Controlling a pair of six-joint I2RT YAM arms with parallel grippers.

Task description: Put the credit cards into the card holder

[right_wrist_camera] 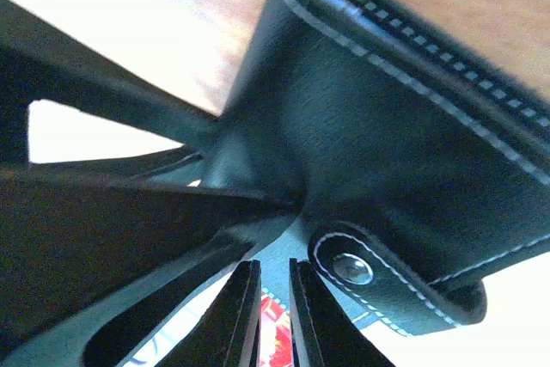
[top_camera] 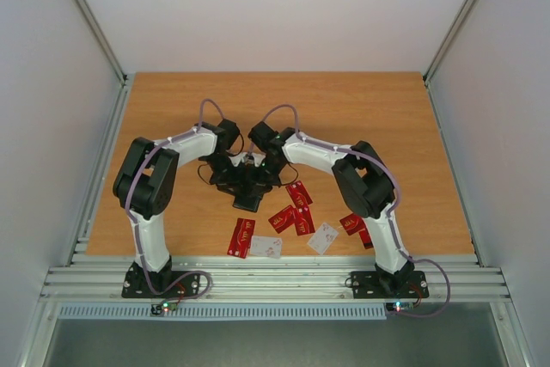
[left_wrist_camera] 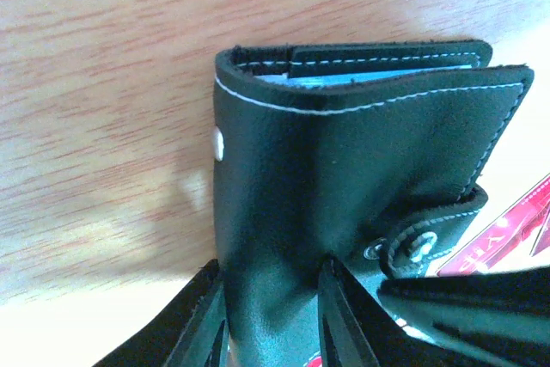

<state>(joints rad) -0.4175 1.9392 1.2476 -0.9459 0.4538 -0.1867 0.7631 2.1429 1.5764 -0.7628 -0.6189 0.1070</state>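
The black card holder is lifted off the table at the middle, between both grippers. My left gripper is shut on it. In the left wrist view its fingers clamp the holder's folded body, with the snap tab hanging at the right. My right gripper sits against the holder's tab side. Its jaws stand almost together and I see nothing gripped between them, only a red card beyond the narrow gap. Red and white credit cards lie loose on the table below.
The loose cards spread along the near table edge from a red pair and a white card to a white one and red ones by the right arm. Grey walls close in both sides.
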